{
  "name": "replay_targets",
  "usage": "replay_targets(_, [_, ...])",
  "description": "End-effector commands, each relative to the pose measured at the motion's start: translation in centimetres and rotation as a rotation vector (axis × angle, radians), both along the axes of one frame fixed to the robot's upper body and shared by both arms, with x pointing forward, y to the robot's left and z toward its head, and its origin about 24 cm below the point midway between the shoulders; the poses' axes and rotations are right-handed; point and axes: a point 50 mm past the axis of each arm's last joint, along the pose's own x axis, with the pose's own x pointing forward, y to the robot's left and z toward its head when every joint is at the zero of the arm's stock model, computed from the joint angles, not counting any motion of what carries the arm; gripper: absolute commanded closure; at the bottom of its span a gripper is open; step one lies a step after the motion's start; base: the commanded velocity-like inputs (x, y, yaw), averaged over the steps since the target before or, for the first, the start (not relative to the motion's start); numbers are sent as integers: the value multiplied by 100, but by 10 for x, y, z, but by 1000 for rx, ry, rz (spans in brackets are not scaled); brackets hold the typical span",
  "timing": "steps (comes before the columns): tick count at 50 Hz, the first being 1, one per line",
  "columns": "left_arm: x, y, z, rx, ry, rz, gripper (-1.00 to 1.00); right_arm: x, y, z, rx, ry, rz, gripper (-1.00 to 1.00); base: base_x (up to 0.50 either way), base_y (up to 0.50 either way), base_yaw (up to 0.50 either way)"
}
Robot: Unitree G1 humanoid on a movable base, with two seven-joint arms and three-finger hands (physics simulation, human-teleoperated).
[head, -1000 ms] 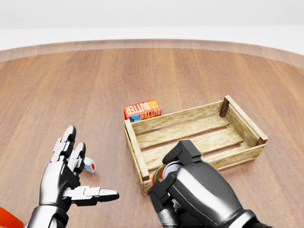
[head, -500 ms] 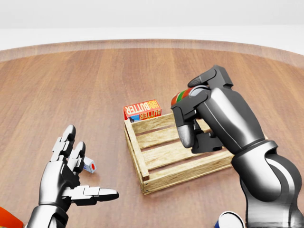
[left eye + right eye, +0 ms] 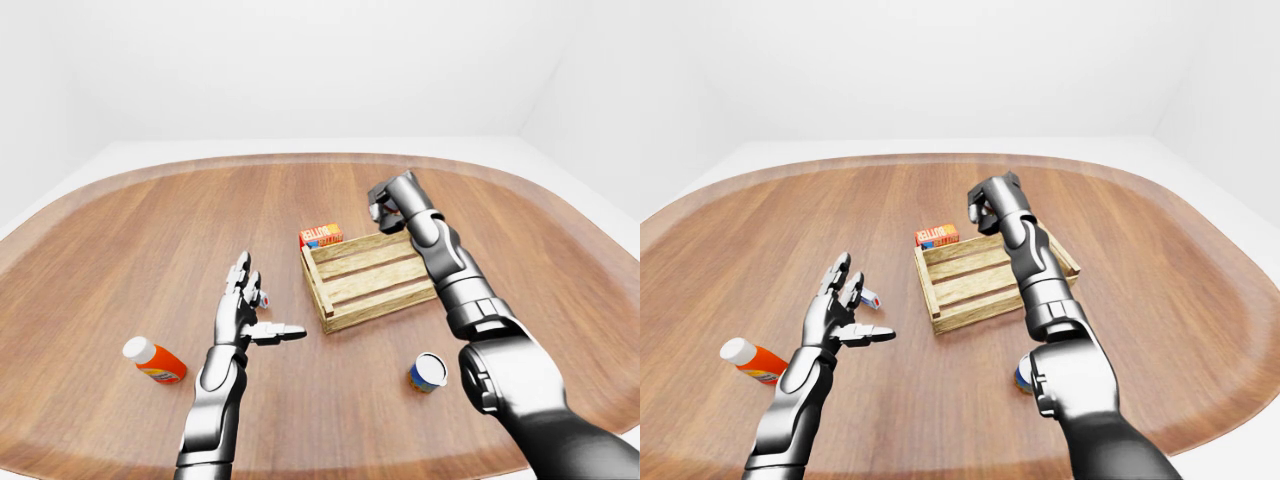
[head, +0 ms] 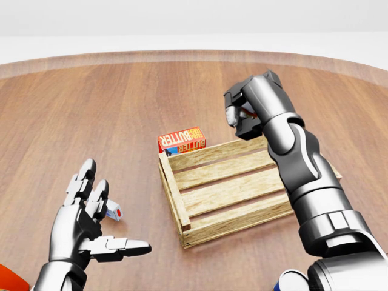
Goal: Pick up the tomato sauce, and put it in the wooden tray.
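Observation:
The wooden tray (image 4: 174,195) lies on the table right of centre in the head view, with nothing on its slats. My right hand (image 4: 240,119) hangs above the tray's top rim, fingers curled shut round the tomato sauce can (image 4: 247,111). The fingers hide almost all of the can; only a red sliver shows between them. My left hand (image 4: 103,225) hovers open, fingers spread, at the lower left, well apart from the tray.
A red butter box (image 4: 182,139) lies against the tray's upper left corner. A small white and red thing (image 4: 114,212) sits beside my left hand. An orange bottle (image 3: 155,362) lies at the lower left. A blue and white cup (image 3: 428,372) stands below the tray.
My right hand has lifted the can from below the tray's lower rim, carried it up across the tray to above its top rim. The left hand has not moved.

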Motion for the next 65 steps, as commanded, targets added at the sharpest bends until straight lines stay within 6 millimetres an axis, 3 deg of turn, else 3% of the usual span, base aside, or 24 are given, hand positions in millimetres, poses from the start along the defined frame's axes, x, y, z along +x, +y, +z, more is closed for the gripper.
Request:
replay_targets(1, [1, 0, 0, -3, 0, 1, -100, 3, -9, -56, -87, 243, -137, 100, 0, 0, 0])
replay_targets(13, [1, 0, 0, -4, 0, 1, -100, -10, -11, -89, -110, 355, -130, 100, 0, 0, 0])
replay_targets(37, [1, 0, -2, -6, 10, -1, -100, -8, -12, -86, -76, 360, -136, 100, 0, 0, 0])
replay_targets(65, [1, 0, 0, -6, 0, -3, -100, -16, -16, -103, -157, 432, -118, 100, 0, 0, 0])
